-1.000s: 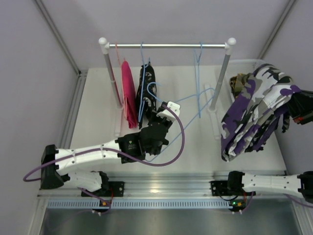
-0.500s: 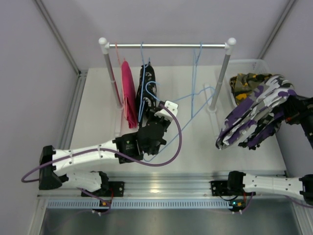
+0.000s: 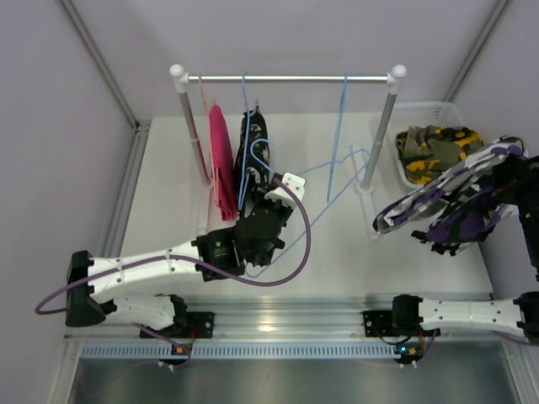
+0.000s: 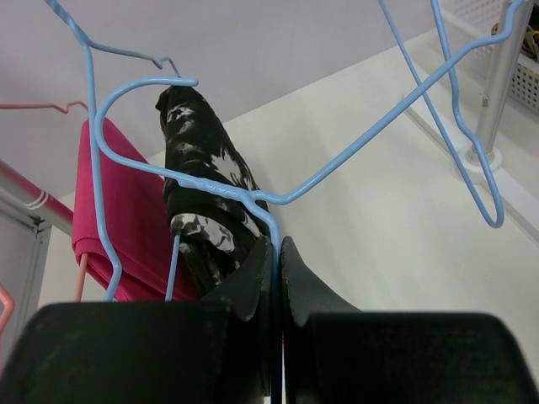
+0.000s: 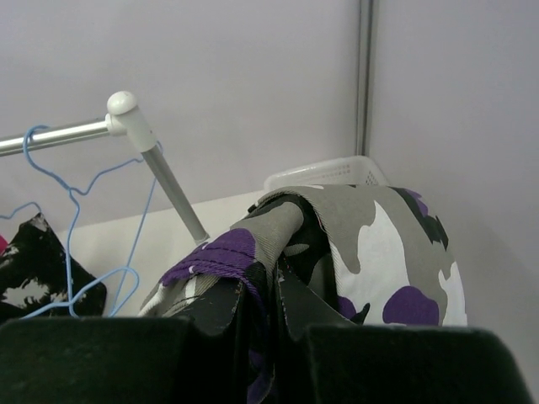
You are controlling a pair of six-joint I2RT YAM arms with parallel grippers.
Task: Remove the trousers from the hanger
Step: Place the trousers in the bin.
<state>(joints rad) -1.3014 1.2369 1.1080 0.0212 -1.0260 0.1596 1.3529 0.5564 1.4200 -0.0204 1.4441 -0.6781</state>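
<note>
My left gripper [image 3: 271,195] is shut on the neck of a blue wire hanger [image 3: 324,168], clamped between its fingertips in the left wrist view [image 4: 277,252]. The black trousers with white print [image 3: 253,139] hang right behind it [image 4: 202,160], beside the hot pink trousers [image 3: 221,160] on the rail. My right gripper [image 3: 509,189] is shut on the purple-white-black camouflage trousers [image 3: 429,206], held in the air at the right [image 5: 379,244]. The yellow-olive camouflage trousers [image 3: 434,150] lie in a white basket [image 3: 438,108].
The clothes rack has a metal rail [image 3: 286,78] on two white-capped posts [image 3: 381,135]. An empty blue hanger [image 3: 338,126] hangs on the rail near the right post. The purple cable [image 3: 299,252] loops over the table by my left arm.
My right gripper has carried the purple camouflage trousers down and to the right, off over the basket side. The empty blue hanger has turned a little on the rail. My left gripper has barely moved.
</note>
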